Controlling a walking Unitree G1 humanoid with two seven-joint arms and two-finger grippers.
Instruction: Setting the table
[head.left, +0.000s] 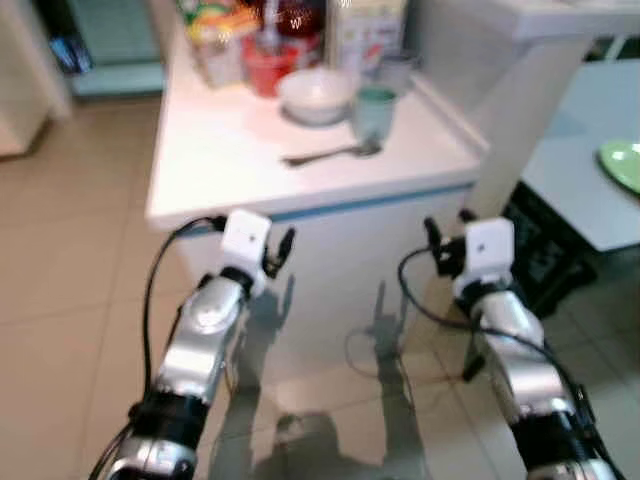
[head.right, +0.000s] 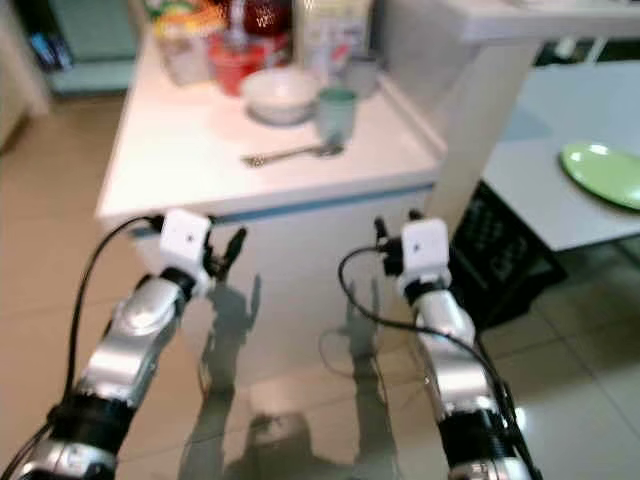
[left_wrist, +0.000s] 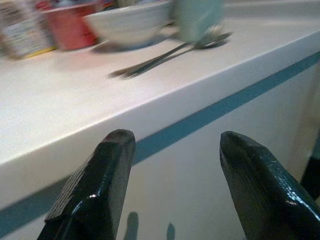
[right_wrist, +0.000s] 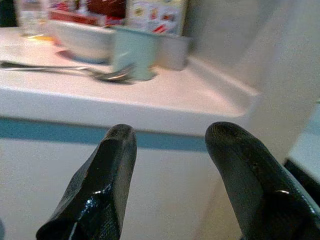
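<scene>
A white counter (head.left: 230, 150) stands before me. On it lie a metal spoon (head.left: 330, 154), a white bowl (head.left: 316, 95), a pale green cup (head.left: 374, 112) and a red container (head.left: 268, 66). My left gripper (head.left: 280, 250) is open, held just in front of the counter's front edge. My right gripper (head.left: 447, 240) is also open, at the same height near the counter's right corner. Both hold nothing. In the wrist views the spoon (left_wrist: 170, 52), the bowl (right_wrist: 82, 40) and the cup (right_wrist: 134, 52) sit beyond the open fingers. A green plate (head.right: 605, 172) lies on a pale table (head.right: 540, 180) to the right.
Cartons and jars (head.left: 365, 30) crowd the counter's back. A white pillar (head.left: 520, 110) rises between the counter and the pale table. A dark crate (head.left: 545, 245) sits under that table. Tan tiled floor (head.left: 70, 260) spreads out on the left.
</scene>
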